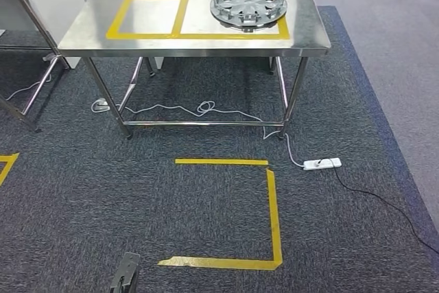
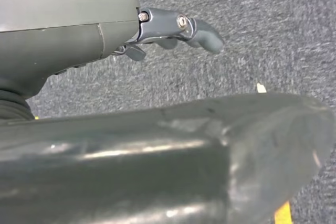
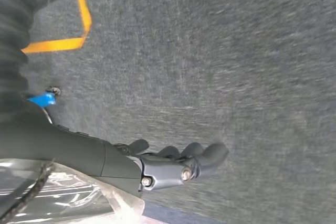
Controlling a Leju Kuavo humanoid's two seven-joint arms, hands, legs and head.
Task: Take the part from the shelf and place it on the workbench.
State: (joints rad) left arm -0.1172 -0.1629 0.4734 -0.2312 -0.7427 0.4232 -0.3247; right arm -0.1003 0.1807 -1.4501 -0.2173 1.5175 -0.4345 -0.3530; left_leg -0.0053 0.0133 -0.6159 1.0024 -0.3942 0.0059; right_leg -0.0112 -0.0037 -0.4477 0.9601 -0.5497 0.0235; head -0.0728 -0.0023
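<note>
A round silver wheel cover lies flat on a steel desk, inside the larger yellow tape square. The left hand and right hand hang over grey carpet, fingers loosely apart, holding nothing.

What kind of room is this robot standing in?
Probably a test lab or workshop: a steel workbench with yellow tape squares, a silver wheel cover lying in one, more tape on grey carpet, and a power strip.
</note>
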